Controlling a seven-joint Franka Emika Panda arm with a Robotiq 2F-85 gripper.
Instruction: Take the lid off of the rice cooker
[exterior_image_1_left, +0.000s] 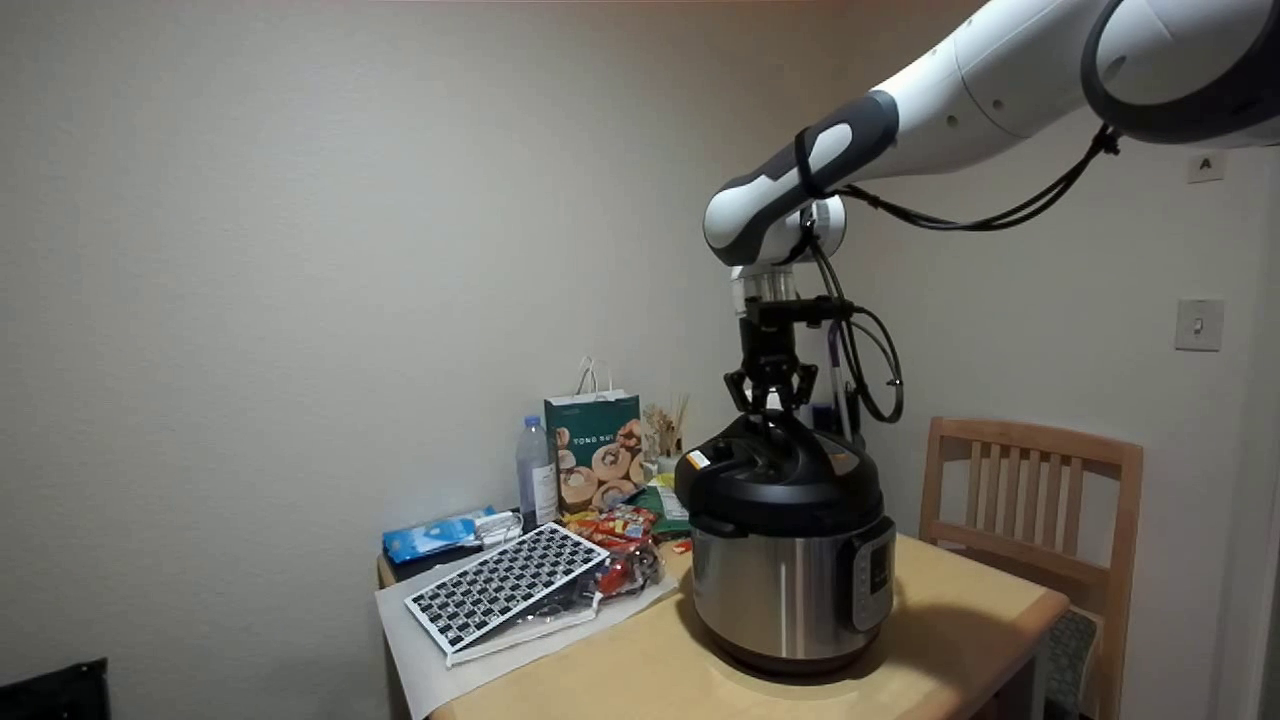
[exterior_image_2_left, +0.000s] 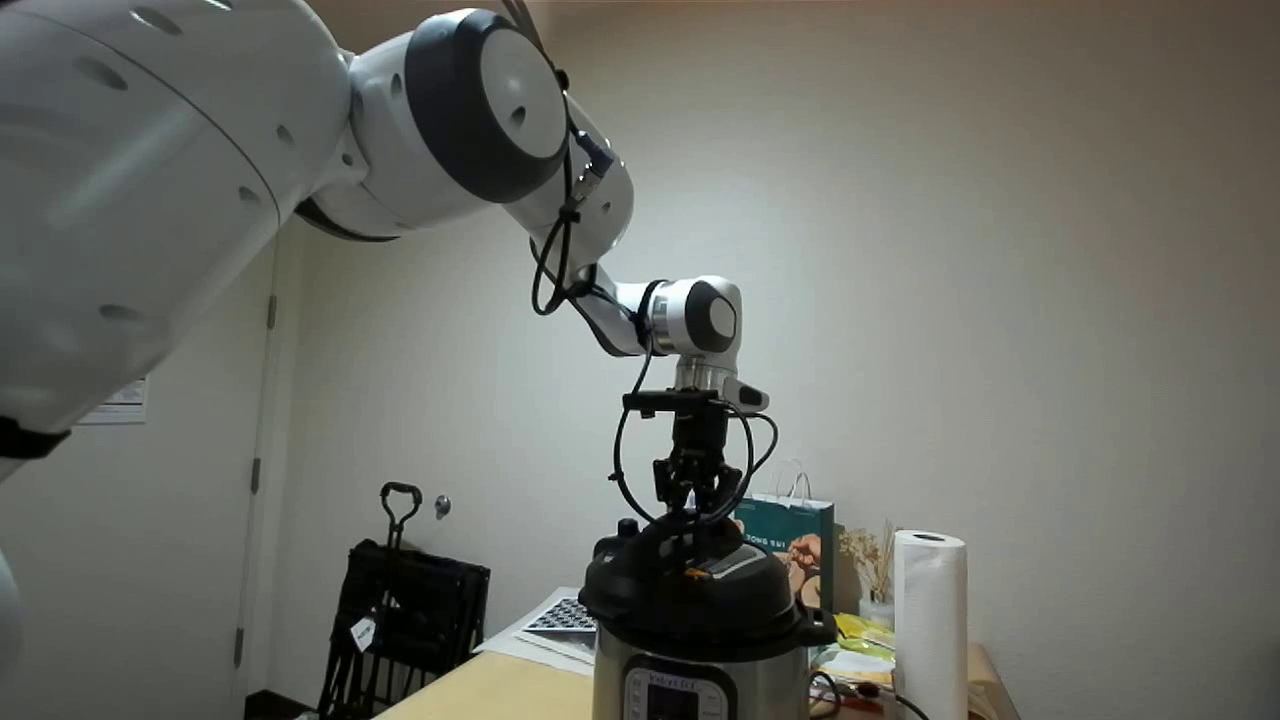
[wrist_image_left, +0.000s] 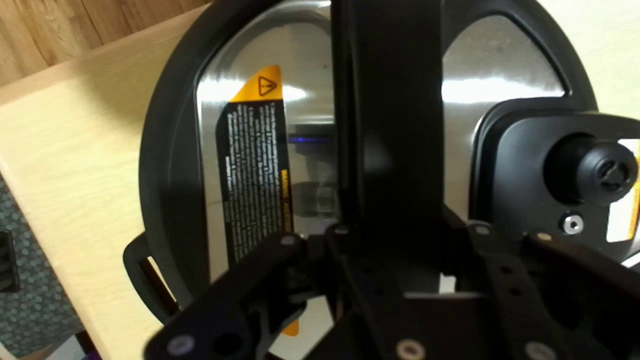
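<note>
The rice cooker (exterior_image_1_left: 770, 590) is a steel pot with a black base. It stands upright on the table and also shows in an exterior view (exterior_image_2_left: 770, 690). The round black lid (exterior_image_1_left: 790, 495) sits on it, apparently seated, with an arched black handle across its middle. The lid also shows in an exterior view (exterior_image_2_left: 690, 605) and from above in the wrist view (wrist_image_left: 505, 60). My gripper (exterior_image_1_left: 773, 410) points straight down at the handle. In the wrist view its fingers (wrist_image_left: 400, 225) lie on either side of the handle with no visible gap. The fingertips are dark and partly hidden.
The wooden table (exterior_image_1_left: 560, 690) carries a checkered board (exterior_image_1_left: 508, 585), snack packets, a bottle (exterior_image_1_left: 537, 470) and a green paper bag (exterior_image_1_left: 597, 450) beside the cooker. A paper towel roll (exterior_image_2_left: 930, 620) stands nearby. A wooden chair (exterior_image_1_left: 1035, 430) is at the table's side.
</note>
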